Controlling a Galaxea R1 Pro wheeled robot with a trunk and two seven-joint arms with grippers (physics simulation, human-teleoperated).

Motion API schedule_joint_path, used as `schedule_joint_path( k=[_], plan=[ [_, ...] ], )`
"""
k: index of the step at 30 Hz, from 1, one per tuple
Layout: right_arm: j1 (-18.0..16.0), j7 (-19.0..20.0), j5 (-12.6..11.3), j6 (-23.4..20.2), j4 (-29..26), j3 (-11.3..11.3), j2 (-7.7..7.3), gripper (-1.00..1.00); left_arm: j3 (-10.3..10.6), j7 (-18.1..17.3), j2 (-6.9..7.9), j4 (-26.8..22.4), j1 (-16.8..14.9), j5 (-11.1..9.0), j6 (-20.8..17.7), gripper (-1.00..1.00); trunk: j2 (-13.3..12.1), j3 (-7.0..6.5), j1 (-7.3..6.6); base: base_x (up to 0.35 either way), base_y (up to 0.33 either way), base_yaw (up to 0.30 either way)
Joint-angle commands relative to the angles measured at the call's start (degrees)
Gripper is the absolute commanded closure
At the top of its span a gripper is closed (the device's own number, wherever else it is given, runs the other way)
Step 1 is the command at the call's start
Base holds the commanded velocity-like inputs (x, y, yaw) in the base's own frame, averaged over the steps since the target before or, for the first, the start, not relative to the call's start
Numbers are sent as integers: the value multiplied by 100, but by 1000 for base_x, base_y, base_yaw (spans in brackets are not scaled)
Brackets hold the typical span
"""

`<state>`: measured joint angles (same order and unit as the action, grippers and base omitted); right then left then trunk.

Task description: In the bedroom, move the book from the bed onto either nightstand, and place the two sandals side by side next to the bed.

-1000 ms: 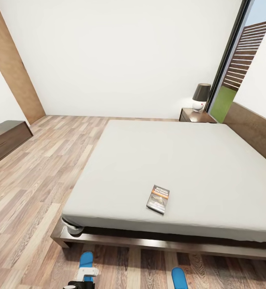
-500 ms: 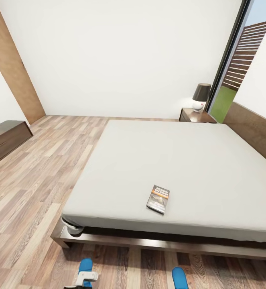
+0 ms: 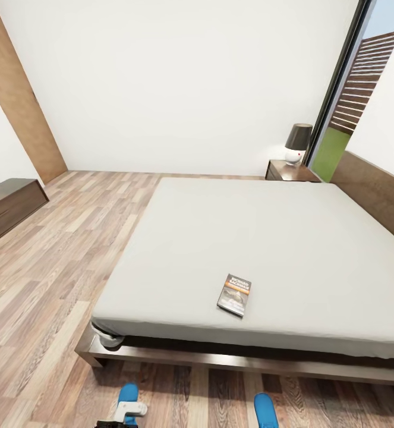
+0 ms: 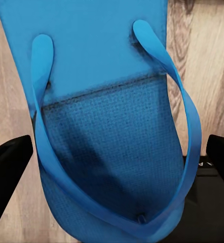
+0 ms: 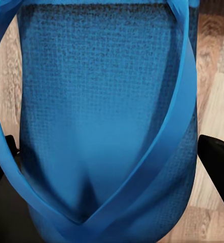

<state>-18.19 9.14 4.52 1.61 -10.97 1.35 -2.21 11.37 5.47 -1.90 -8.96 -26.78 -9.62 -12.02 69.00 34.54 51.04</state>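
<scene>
Room: white-walled bedroom with a wood-plank floor (image 3: pixel 48 267); the camera view matches the earlier frames.
Bed (image 3: pixel 268 238): grey mattress on a dark frame, unmoved.
Book (image 3: pixel 234 294): flat on the mattress near its front edge, unchanged.
Nightstand (image 3: pixel 290 171): at the bed's far corner, with a lamp (image 3: pixel 297 144) on top.
Left sandal (image 3: pixel 127 397): held in the left gripper before the bed's front edge; slightly lower in view than a second ago.
Right sandal (image 3: pixel 266 411): held in the right gripper, well apart from the other.
Left gripper (image 4: pixel 117 167): fingers apart, straddling its sandal.
Right gripper (image 5: pixel 104 162): fingers apart, either side of its sandal.
</scene>
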Motion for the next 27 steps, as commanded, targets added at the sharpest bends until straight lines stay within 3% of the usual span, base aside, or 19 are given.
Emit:
schedule_joint_path(
  k=[1, 11, 27],
  plan=[
    [-21, 18, 49, -13, -34, 15, 1, 100, 48, 31, 0, -14, -17, -63, -40, 100, 3, 5, 0, 0, 0, 0],
    [-67, 18, 65, -269, -250, 7, 17, 100, 56, 26, -3, -128, -54, -58, -54, 100, 3, 5, 0, 0, 0, 0],
    [-142, 0, 83, -336, -361, 6, 34, 100, 58, 24, 3, -133, -135, -74, -63, 100, 83, 41, 44, 0, 0, 0]
  ],
)
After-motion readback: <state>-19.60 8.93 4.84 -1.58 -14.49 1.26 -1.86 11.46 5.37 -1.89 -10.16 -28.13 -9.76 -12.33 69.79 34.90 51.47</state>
